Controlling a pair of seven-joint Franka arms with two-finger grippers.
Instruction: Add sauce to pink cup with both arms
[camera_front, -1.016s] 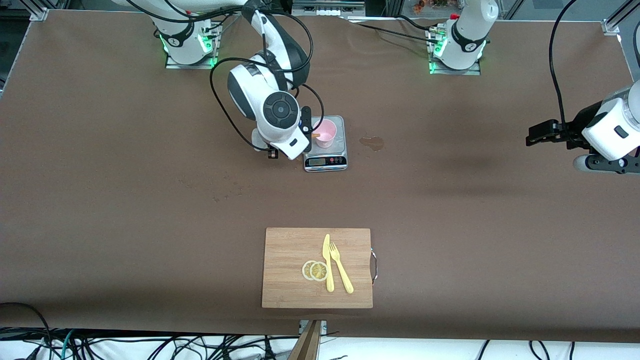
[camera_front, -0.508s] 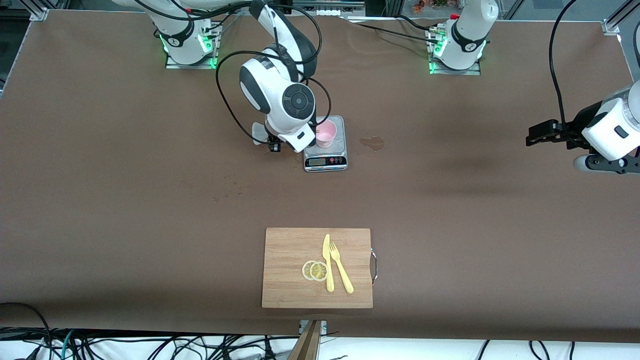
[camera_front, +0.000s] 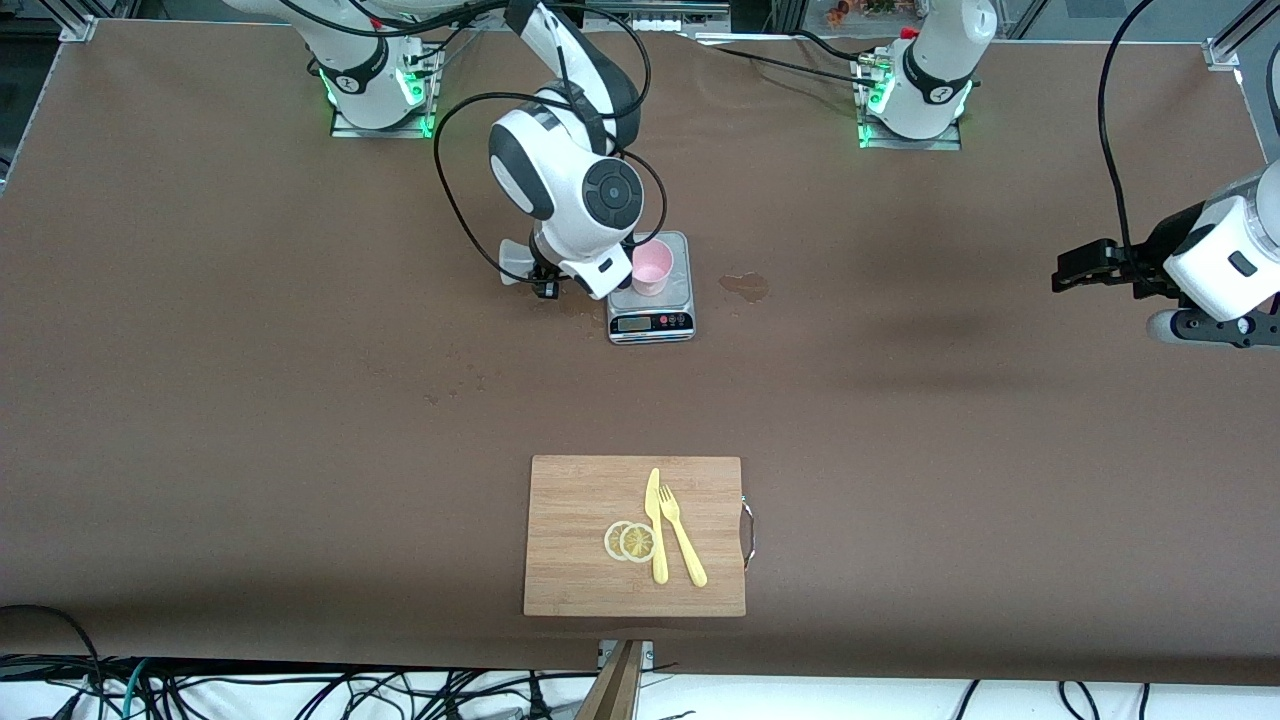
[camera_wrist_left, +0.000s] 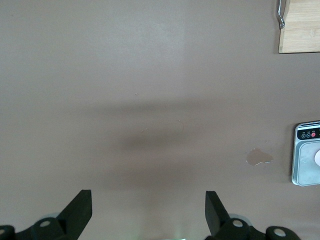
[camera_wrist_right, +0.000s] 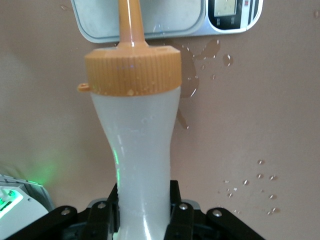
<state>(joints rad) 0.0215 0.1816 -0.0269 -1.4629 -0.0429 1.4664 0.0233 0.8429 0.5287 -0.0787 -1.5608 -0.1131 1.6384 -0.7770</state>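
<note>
Beside the scale (camera_front: 651, 300), right pincer (camera_wrist_right: 142, 212) clamps sauce (camera_wrist_right: 137, 145)

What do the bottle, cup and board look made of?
Bottle: soft-looking translucent whitish plastic, ridged orange cap. Cup: pale pink plastic, apparently translucent and smooth. Board: light wood, maybe bamboo, going by its fine straight grain.

Front camera: high, across the table (camera_front: 300, 420), facing the 2 arm bases; takes in the whole top. Left wrist camera: looks straight down past the left gripper (camera_wrist_left: 148, 207), well above bare table; scale (camera_wrist_left: 306, 154) and cutting board (camera_wrist_left: 300, 27) corner at frame edge. Right wrist camera: very close, looking along the right gripper (camera_wrist_right: 142, 205) and the sauce (camera_wrist_right: 140, 130) toward the scale. All 3 views share the scale.
</note>
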